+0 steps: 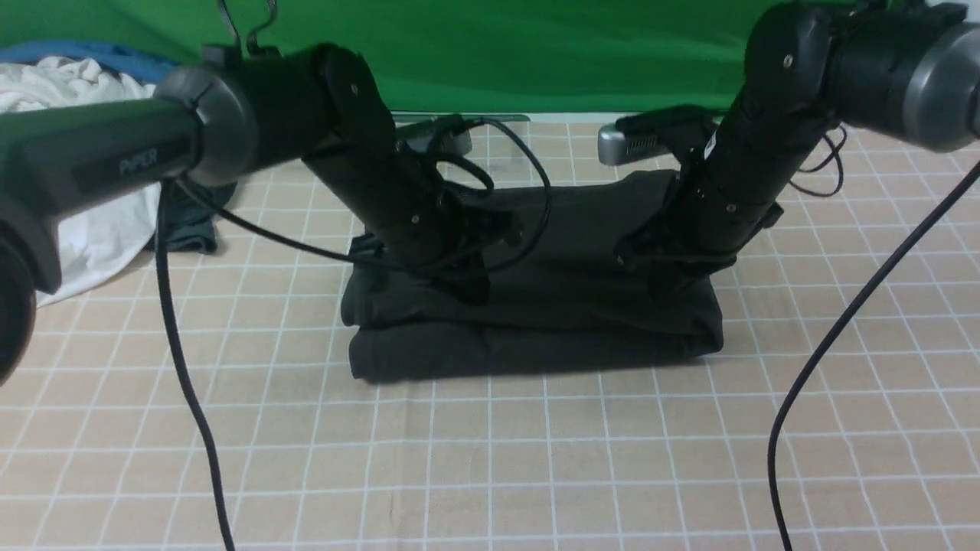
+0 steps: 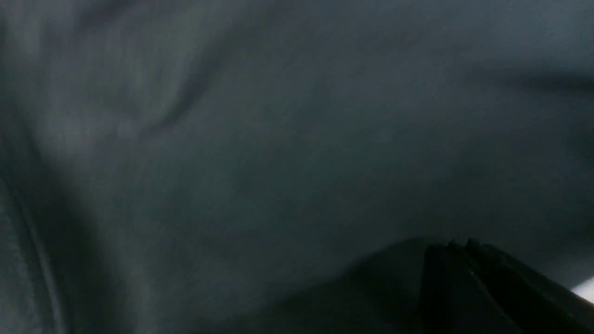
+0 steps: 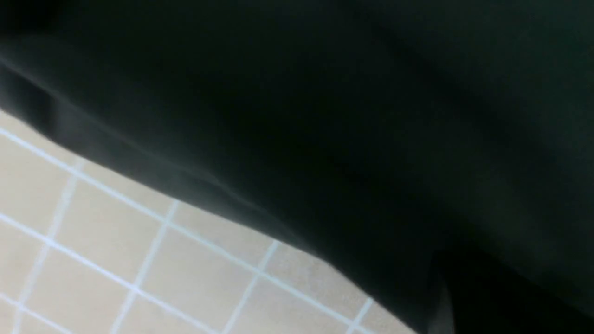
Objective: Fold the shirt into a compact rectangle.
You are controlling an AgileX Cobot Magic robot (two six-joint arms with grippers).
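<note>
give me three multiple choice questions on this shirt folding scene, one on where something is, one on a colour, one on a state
1. Where does the white garment lie?
A. robot's far left
B. far right
C. on the shirt

2. What colour is the backdrop?
A. blue
B. green
C. red

3. How is the shirt now?
A. spread flat
B. hanging
C. folded in layers

A: it lies at the left edge of the table.
B: green fills the back.
C: stacked folds show along its near edge, with the left gripper and right gripper down on it.
</note>
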